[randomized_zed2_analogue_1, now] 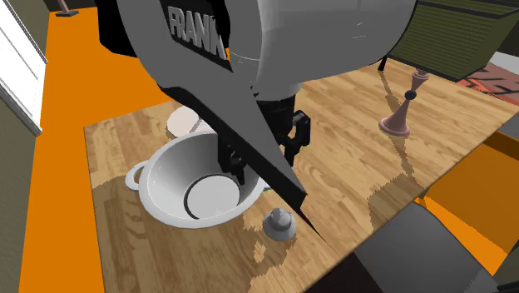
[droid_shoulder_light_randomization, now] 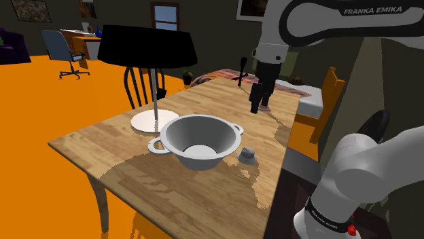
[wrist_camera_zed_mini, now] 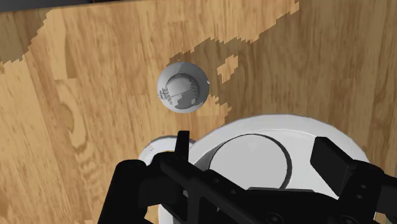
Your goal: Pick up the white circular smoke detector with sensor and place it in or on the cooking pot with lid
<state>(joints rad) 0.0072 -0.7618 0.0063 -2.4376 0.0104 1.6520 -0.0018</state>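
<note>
Wood-grain table top (droid_shoulder_light_randomization: 122, 159) carries everything, and it stands on an orange floor (droid_shoulder_light_randomization: 41, 88). Near one end of the table sits the cooking pot (droid_shoulder_light_randomization: 178, 134), a pale grey-white bowl shape with two loop handles and a flat round bottom ringed in dark. The smoke detector (droid_shoulder_light_randomization: 246, 155), a small grey domed disc, lies on the wood just beside the pot. It is at about four o'clock from the pot in the shoulder view and about five o'clock in the second exterior view. It looks to sit a hair apart from the pot's wall, though that gap is hard to judge.

The gripper (droid_shoulder_light_randomization: 260, 103) hangs well above the table, pointing down, at about two o'clock from the pot in the shoulder view. In the wrist view its two black fingers (wrist_camera_zed_mini: 329, 156) stand wide apart with only air between them, clasping nothing. Below them shows the pot's rim, and out past the fingertips the smoke detector rests on bare wood, free of the gripper.

A lamp (droid_shoulder_light_randomization: 146, 46) with a black shade stands on a white round base (droid_shoulder_light_randomization: 145, 121) near the pot, at about ten o'clock from it in the shoulder view. A pinkish pawn-shaped piece (randomized_zed2_analogue_1: 403, 112) stands upright well apart from the pot, at about two o'clock in the second exterior view
</note>
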